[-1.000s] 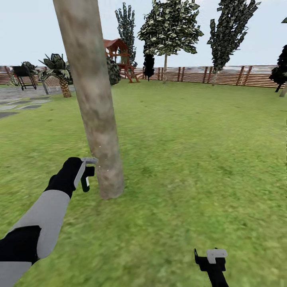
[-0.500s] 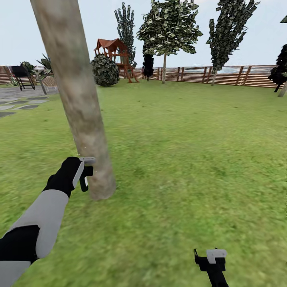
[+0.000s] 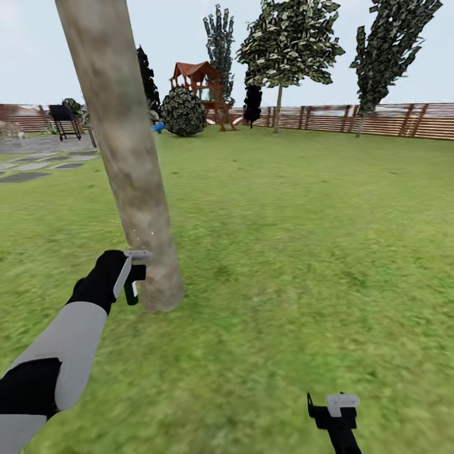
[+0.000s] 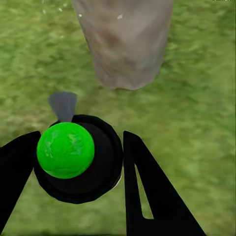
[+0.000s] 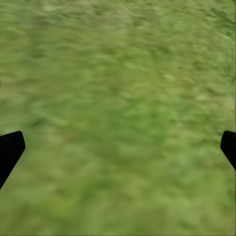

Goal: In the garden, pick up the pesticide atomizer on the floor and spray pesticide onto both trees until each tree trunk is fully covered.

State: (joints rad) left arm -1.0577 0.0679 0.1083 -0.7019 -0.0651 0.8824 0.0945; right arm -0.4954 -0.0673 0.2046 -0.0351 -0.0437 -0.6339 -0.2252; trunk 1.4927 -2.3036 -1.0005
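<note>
At the left of the head view the left tool (image 3: 133, 275) is clamped around the pesticide atomizer (image 4: 78, 157), a black body with a green ball on top in the left wrist view, held just beside the foot of the mottled tree trunk (image 3: 126, 157) on the lawn (image 3: 302, 239). At the lower right the right tool (image 3: 333, 410) hangs over grass, fingers spread wide with nothing between them. Along the upper right runs the wooden fence (image 3: 378, 120).

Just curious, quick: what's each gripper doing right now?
Left gripper: shut on the pesticide atomizer, by the tree trunk.
Right gripper: open, holding nothing.
</note>
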